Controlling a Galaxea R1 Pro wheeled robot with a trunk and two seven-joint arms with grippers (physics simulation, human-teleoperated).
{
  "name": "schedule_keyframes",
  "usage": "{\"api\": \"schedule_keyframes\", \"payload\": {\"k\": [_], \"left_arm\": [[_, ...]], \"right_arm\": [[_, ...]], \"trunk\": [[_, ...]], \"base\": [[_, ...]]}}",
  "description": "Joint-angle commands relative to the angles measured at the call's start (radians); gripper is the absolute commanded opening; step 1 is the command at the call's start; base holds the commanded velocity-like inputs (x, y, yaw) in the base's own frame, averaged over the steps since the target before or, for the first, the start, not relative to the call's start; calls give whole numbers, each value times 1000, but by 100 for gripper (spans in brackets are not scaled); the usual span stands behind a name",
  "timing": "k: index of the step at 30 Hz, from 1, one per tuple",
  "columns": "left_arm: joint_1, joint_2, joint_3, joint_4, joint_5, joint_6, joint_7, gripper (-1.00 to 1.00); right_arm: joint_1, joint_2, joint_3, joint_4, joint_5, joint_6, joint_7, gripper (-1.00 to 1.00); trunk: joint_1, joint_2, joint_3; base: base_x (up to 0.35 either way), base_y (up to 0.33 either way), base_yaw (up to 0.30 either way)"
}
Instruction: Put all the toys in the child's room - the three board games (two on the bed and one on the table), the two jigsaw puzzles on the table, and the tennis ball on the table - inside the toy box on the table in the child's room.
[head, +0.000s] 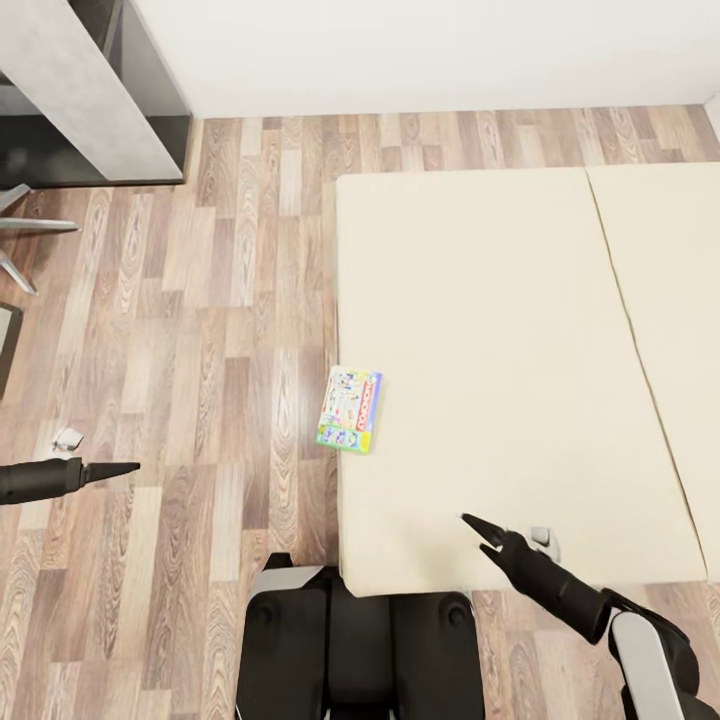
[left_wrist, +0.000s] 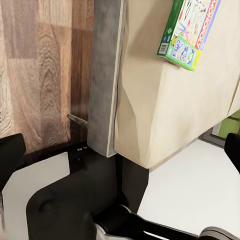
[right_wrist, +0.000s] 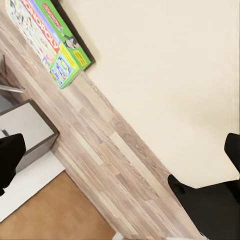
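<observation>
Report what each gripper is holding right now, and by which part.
Nothing is held. The right gripper hangs over the bed with jaws open and empty; the left gripper is over the floor, empty. The board game lies untouched at the bed's edge.

Bright, even, flat simulator light; soft faint shadows under the bed (head: 520, 400) edge; wrist views slightly soft, no glare.

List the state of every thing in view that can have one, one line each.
Green Monopoly board game box: closed, lying flat at the bed's edge, partly overhanging the floor.
Cream bed mattress: bare apart from the game box.
Left gripper: over the wooden floor, holding nothing; open or shut cannot be told.
Right gripper: open, empty, over the bed's near edge.
</observation>
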Motion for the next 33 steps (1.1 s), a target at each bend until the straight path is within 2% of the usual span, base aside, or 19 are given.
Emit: {"api": "schedule_keyframes", "payload": {"k": [1, 7, 14, 19, 26, 33], "left_arm": [[0, -1, 4, 0, -12, 11, -8, 100], [9, -1, 5, 1, -12, 10, -8, 100], [48, 0, 5, 5, -8, 11, -8, 100], [52, -2, 3, 6, -7, 12, -8, 100], [53, -19, 2, 6, -10, 12, -8, 100], [53, -22, 2, 6, -9, 12, -8, 100]], "right_arm": [[3, -3, -7, 1, 9, 4, 15, 100], [7, -8, -14, 4, 11, 2, 22, 100], [8, -10, -17, 4, 12, -13, 23, 100], [8, -9, -16, 4, 13, -28, 22, 100], [8, -8, -14, 5, 13, -61, 20, 100], [8, -8, -16, 9, 14, -68, 17, 100]], "trunk": [[1, -1, 1], [1, -1, 9], [1, -1, 11], [1, -1, 11], [1, -1, 11], [1, -1, 11]], "base": [[0, 0, 67], [0, 0, 69], [0, 0, 23], [0, 0, 1], [0, 0, 0], [0, 0, 0]]}}
